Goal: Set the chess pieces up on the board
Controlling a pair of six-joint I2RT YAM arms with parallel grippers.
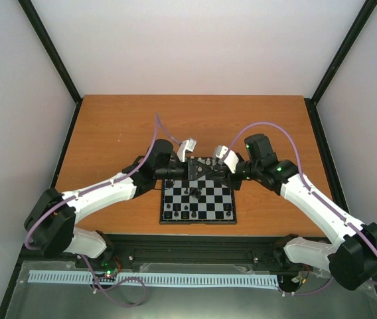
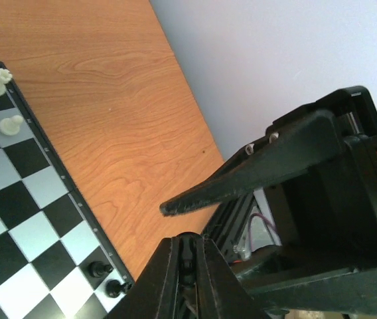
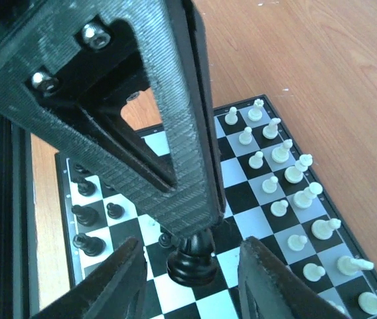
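The board (image 1: 198, 221) lies at the table's middle, with both grippers over its far edge. My left gripper (image 1: 191, 171) is shut on a black chess piece (image 3: 192, 258); its fingers (image 3: 175, 133) hang the piece high above the board. My right gripper (image 3: 192, 244) is open, with one finger on each side of that piece and not touching it. In the left wrist view the left gripper (image 2: 187, 240) is closed, with the piece's dark top (image 2: 186, 258) between its fingers. White pieces (image 3: 288, 179) stand in two rows on the board's far side, and black pieces (image 3: 85, 216) on its near side.
Bare wooden table (image 1: 115, 126) surrounds the board. White walls with black frame posts (image 1: 49, 50) enclose the table. A black rail (image 1: 202, 249) runs along the near edge between the arm bases. In the left wrist view the right gripper's finger (image 2: 241, 179) reaches close above my left fingers.
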